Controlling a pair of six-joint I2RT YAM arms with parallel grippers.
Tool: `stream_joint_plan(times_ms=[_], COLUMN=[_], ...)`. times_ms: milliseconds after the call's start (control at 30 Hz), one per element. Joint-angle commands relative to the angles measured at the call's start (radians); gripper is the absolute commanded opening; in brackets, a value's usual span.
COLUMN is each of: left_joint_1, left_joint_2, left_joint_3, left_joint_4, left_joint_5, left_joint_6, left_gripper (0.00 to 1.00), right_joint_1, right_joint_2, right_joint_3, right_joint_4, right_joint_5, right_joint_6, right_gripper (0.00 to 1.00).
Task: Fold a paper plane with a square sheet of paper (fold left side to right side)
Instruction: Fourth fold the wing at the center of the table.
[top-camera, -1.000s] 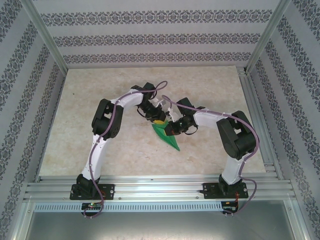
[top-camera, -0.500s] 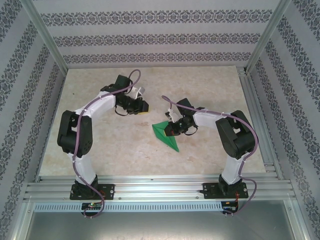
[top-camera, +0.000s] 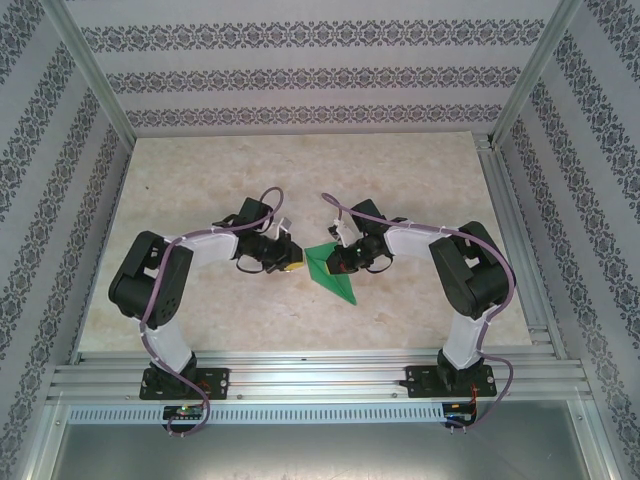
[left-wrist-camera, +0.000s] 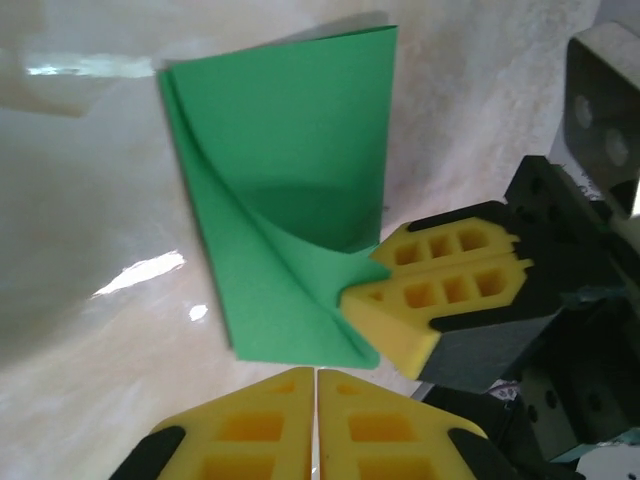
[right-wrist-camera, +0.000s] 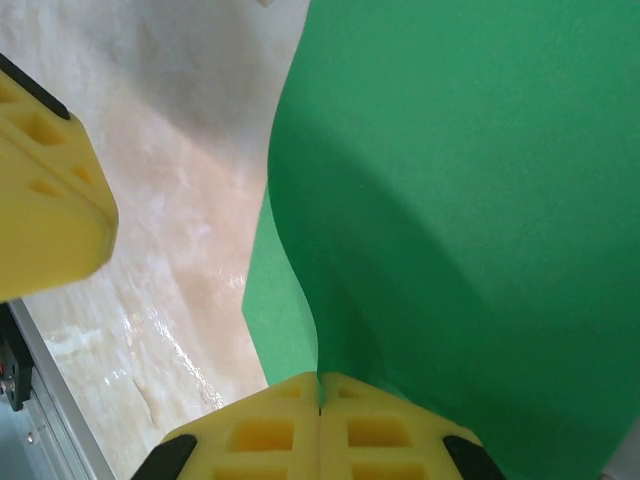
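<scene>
Lying on the tabletop between the two arms, the paper plane is a narrow green dart. Its long axis runs diagonally. The sharp tip points toward the near edge and a little to the right, and the wide end points away and to the left.

The right claw is clenched on the wide end of the paper. The left claw is clenched on nothing and sits just beside the left edge of the paper.

The tabletop is pale beige with a faint marble pattern, and it is glossy enough to show bright reflections. Walls with striped, ornamented wallpaper close it on three sides. Aluminium rails run along the near edge, where the arm bases are bolted.

The left wrist view shows what the top view does not: the paper has layers, and one flap curls up from the surface into the yellow fingers of the right claw. The right wrist view shows the green edge entering the seam between its own closed fingers.
</scene>
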Motion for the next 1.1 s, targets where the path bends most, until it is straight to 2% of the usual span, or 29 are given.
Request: stream_joint_plan(times_ms=[0, 167, 367, 900, 1067], left_joint_1=[-0.02, -0.042, -0.072, -0.074, -0.074], left_joint_2=[0.032, 0.083, 0.127, 0.162, 0.173], left_joint_3=[-0.038, -0.054, -0.037, -0.008, -0.018], left_joint_4=[0.176, 0.268, 0.276, 0.012, -0.001], left_joint_5=[0.005, 0.011, 0.006, -0.15, -0.175], left_joint_6=[-0.122, -0.185, -0.198, -0.067, -0.056], left_gripper=[0.07, 0.05, 0.04, 0.0, 0.0], right_joint_1=[0.013, 0.013, 0.011, 0.002, -0.007], right_joint_2=[-0.017, -0.017, -0.02, -0.055, -0.058], right_joint_3=[-0.018, -0.014, -0.012, -0.009, -0.008], right_joint_4=[0.025, 0.025, 0.021, 0.028, 0.025], right_joint_5=[0.011, 0.011, 0.009, -0.01, -0.025], right_joint_6=[0.012, 0.012, 0.014, 0.037, 0.035], right_gripper=[0.0, 0.0, 0.0, 0.0, 0.0])
